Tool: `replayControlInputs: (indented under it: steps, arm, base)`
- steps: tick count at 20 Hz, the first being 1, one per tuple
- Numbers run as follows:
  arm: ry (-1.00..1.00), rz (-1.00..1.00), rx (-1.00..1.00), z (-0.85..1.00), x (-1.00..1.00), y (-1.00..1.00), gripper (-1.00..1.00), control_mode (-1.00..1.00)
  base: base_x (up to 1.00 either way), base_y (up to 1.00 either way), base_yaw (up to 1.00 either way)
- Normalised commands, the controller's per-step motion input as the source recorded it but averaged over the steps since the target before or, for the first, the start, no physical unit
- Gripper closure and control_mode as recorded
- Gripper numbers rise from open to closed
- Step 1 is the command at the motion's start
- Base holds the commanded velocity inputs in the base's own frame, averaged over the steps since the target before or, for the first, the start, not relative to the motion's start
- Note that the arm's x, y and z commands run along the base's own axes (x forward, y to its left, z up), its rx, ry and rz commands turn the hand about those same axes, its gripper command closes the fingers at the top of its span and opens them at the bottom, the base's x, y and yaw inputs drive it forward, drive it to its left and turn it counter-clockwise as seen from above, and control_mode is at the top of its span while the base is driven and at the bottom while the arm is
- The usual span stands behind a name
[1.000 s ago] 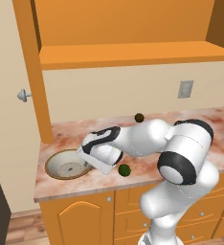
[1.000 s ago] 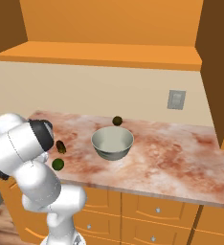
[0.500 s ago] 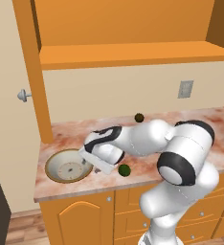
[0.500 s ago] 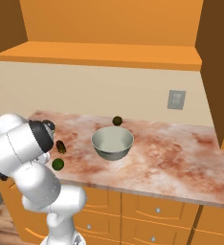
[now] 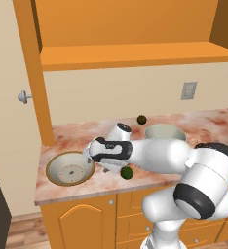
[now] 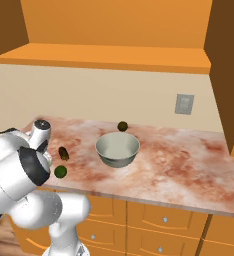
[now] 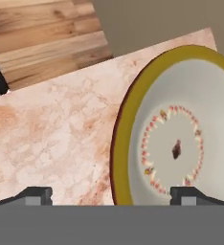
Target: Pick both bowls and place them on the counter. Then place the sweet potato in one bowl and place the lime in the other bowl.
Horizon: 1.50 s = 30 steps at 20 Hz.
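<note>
Since 1 second ago the gripper (image 7: 109, 194) has let go of the cream bowl (image 5: 70, 168): its jaws now stand wide apart and hold nothing, straddling the bowl's tan rim. That bowl sits flat at the left end of the counter (image 5: 77, 136); the grey-green bowl (image 6: 117, 149) stands further right. Both bowls look placed, so 3 items remain. The sweet potato (image 6: 63, 153) and lime (image 6: 60, 171) lie just beside the arm. To do this well, lift straight clear of the rim before swinging, so the bowl stays put.
</note>
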Motion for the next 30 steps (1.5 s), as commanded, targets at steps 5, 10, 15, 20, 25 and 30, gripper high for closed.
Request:
replayControlInputs:
  steps: [5,10,15,20,25,30]
  arm:
    - [-0.03,0.0,-0.14,0.51,0.0,-0.23,-1.0,-1.0]
    - [0.0,0.02,-0.1,0.38,0.0,-0.32,-1.0,-1.0]
    - [0.0,0.08,-0.12,0.06,0.0,-0.41,-1.0,-1.0]
    - [0.02,0.1,-0.13,0.01,0.01,-0.45,-1.0,-1.0]
    - [0.07,0.1,-0.1,0.06,0.07,-0.35,-1.0,-1.0]
    - [0.08,0.16,-0.08,0.0,0.31,-0.16,-1.0,-1.0]
  base:
    - [0.0,0.0,0.0]
    - [0.0,0.0,0.0]
    - [0.0,0.0,0.0]
    - [0.0,0.0,0.0]
    - [0.0,0.0,0.0]
    - [0.0,0.0,0.0]
